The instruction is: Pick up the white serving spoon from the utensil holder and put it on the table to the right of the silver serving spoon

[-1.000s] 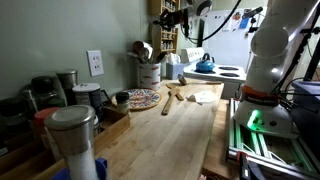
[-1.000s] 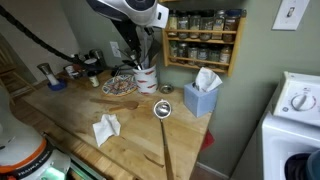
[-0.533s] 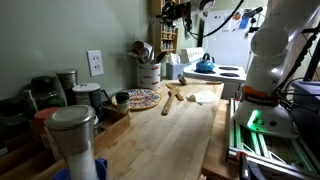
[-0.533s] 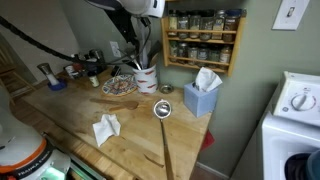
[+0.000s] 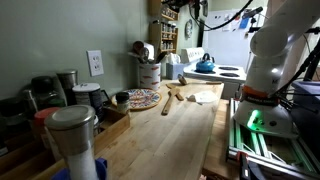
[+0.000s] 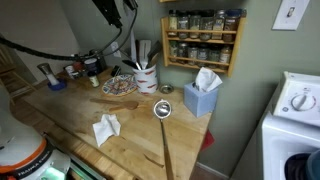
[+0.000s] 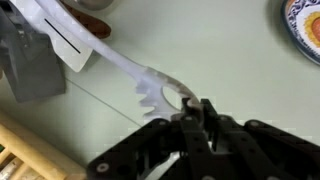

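- White serving spoon [image 7: 75,42]: seen clearly only in wrist view. It runs diagonally from upper left down to the gripper [image 7: 190,108], w/ a toothed, slotted part just before the fingers.
- Gripper: fingers pressed together on the spoon's near end, pinching it. Spoon is held up in the air over a pale surface, touching nothing else that I can make out.
- Both exterior views: spoon too small or cut off at the top edge to pick out. Robot arm [image 6: 108,12] reaches in at the top; its gripper end is mostly out of frame.
- Utensil holder [image 6: 147,77]: white crock at the back of the table [image 6: 135,140] by the wall, handles sticking up. Wrist view shows some of its utensils at upper left.
- Silver serving spoon [image 6: 162,110]: flat on the table, round head toward the holder, long handle pointing to the table's front edge.
- Patterned plate [image 6: 120,87] beside the holder, also at wrist view's upper right corner. Blue tissue box [image 6: 202,97] on the holder's other side. White cloth [image 6: 106,127] further out on the wood.
- Room: wooden spice rack [image 6: 203,40] on a grey-green wall, steel canister [image 5: 73,135] close to the camera, wall outlet [image 5: 95,63], blue kettle [image 5: 205,65] on a white stove past the table's end.
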Robot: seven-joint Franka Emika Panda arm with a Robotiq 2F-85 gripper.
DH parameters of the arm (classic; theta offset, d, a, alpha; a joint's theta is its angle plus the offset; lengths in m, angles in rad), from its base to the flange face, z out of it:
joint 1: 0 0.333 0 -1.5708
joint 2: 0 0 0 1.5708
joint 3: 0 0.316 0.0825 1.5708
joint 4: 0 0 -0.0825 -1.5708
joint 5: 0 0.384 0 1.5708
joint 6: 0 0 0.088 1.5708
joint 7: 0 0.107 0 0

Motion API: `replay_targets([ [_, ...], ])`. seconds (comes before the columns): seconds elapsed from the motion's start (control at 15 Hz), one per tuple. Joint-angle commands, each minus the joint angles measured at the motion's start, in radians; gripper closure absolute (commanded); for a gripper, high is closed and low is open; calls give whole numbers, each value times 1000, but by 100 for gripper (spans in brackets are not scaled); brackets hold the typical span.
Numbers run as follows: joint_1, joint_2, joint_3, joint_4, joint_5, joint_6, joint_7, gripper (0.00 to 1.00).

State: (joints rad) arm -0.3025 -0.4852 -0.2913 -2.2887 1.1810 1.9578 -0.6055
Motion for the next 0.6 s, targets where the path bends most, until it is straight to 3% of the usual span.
replay_targets([
  [0.0,-7,-102,-27,-17,-58,-117,56,97],
  [0.27,-15,-169,-25,-12,-115,-230,134,97],
  [0.53,-29,-210,16,-22,-283,-314,268,97],
])
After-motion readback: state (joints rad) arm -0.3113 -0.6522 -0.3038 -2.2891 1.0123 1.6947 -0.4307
